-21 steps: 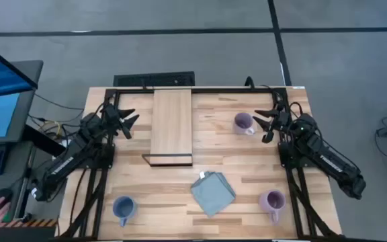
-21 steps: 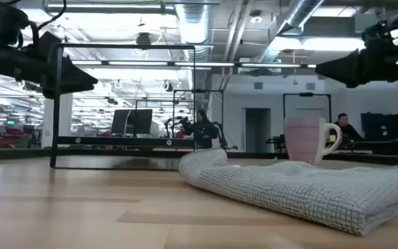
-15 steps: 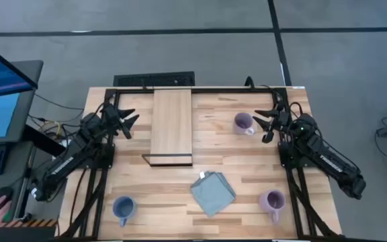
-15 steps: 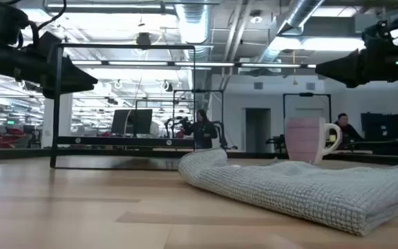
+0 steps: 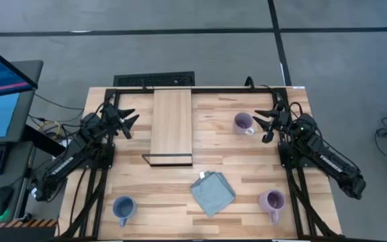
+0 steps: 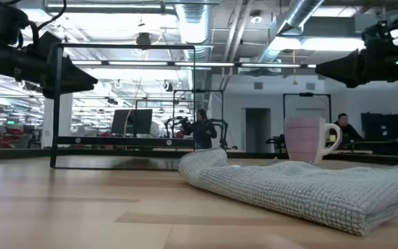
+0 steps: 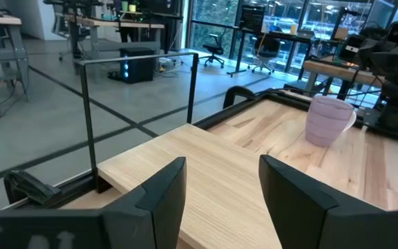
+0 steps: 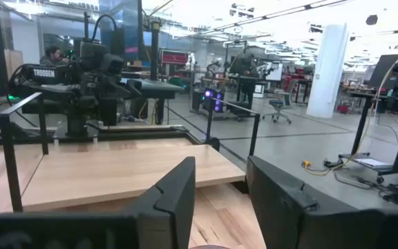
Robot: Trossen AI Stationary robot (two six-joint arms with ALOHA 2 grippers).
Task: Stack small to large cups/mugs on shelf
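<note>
The light-wood shelf (image 5: 172,124) lies on the table's far middle; it also shows in the left wrist view (image 7: 206,173). One lilac mug (image 5: 243,123) stands upright on the table to the right of it. A second lilac mug (image 5: 272,200) stands near the front right, and a blue mug (image 5: 123,207) near the front left. My left gripper (image 5: 127,124) hovers open just left of the shelf, with nothing between its fingers (image 7: 220,197). My right gripper (image 5: 266,125) hovers open just right of the far lilac mug, also with nothing between its fingers (image 8: 220,194).
A folded grey-blue cloth (image 5: 213,193) lies near the front middle, between the two near mugs. A black metal frame (image 5: 180,89) runs along the table's far edge and sides. People show in the room beyond the table.
Both arms have kept still and the mugs have not moved. A person's hand off the table's near left corner has moved off the computer mouse.
</note>
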